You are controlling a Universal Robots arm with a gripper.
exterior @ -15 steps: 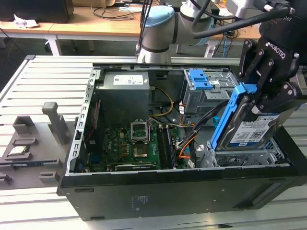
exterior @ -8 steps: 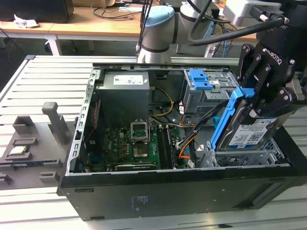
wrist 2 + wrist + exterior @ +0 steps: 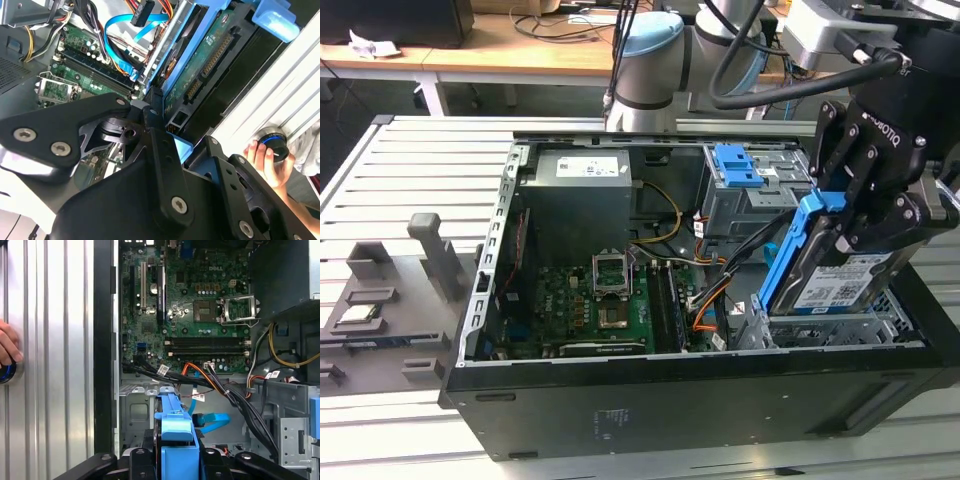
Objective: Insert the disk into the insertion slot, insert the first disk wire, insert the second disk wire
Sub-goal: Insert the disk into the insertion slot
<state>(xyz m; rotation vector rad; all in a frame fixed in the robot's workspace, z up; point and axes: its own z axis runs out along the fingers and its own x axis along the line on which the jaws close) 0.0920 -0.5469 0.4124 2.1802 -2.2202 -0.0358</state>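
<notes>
— So, where is the disk (image 3: 845, 285) relative to the gripper (image 3: 855, 235)?
— It's clamped in it. The fingers are closed on the drive's upper end, in the lower right of the exterior view, with the blue bracket (image 3: 788, 252) running along its edge.
— And the insertion slot (image 3: 825, 328)?
— Directly underneath. The drive's lower end is at the cage's rim, though I can't tell whether it touches.
— What about the long axis?
— It's steeply tilted, rising toward the exterior view's right, and I judge the drive isn't seated yet.
</notes>
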